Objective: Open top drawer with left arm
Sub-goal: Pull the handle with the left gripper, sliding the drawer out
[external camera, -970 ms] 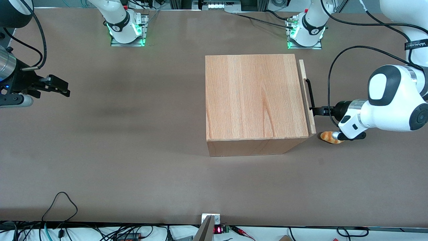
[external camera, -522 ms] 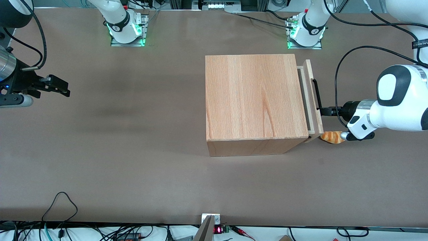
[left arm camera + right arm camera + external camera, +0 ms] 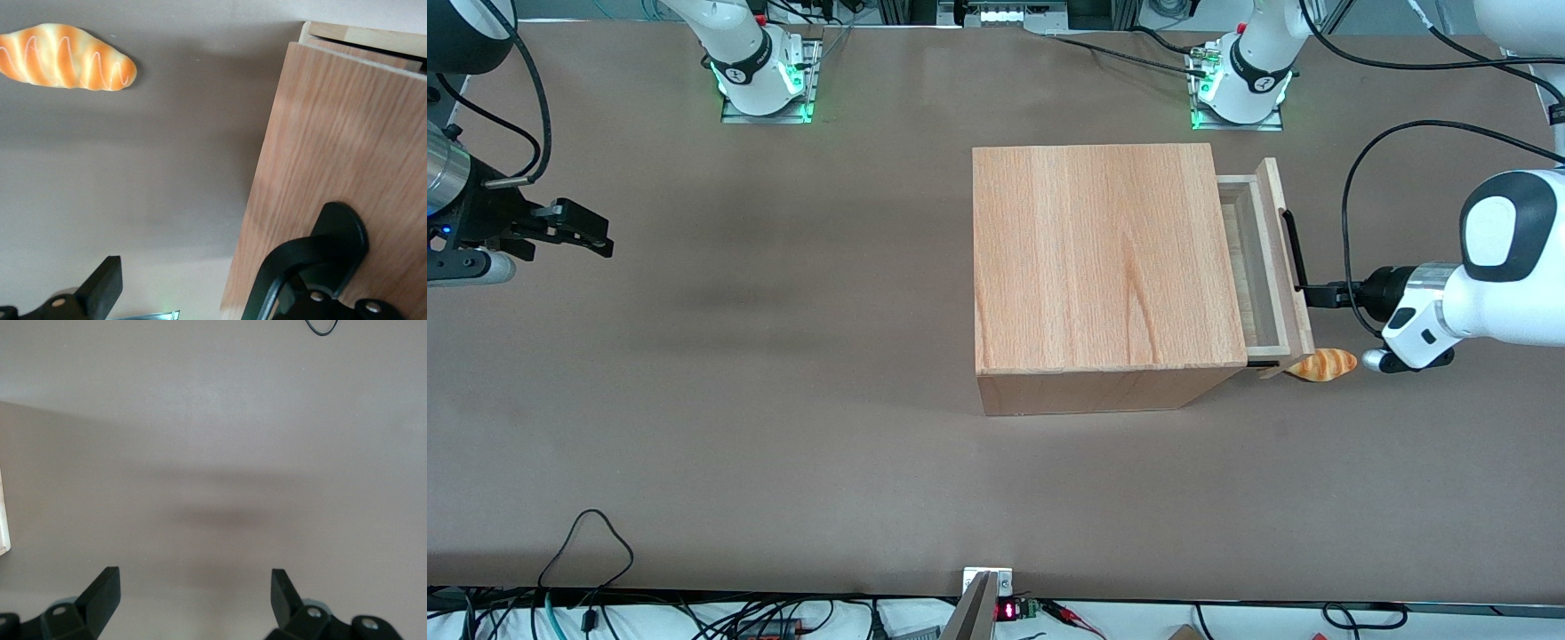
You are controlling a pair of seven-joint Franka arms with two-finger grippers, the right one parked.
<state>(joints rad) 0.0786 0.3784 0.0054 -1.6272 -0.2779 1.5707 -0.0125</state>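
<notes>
Brown table (image 3: 783,427) with wooden box (image 3: 1103,258) and orange bread roll (image 3: 1325,364) just beside it

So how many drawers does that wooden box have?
1 in view: the top drawer, pulled partly out of the wooden box toward the working arm's end, with the gripper at its black handle. Any lower drawers would be hidden.

An orange striped bread roll (image 3: 1323,364) (image 3: 65,57) lies on the brown tabletop (image 3: 783,427), nearer the working arm's end, just beside the large wooden box (image 3: 1103,258).
</notes>
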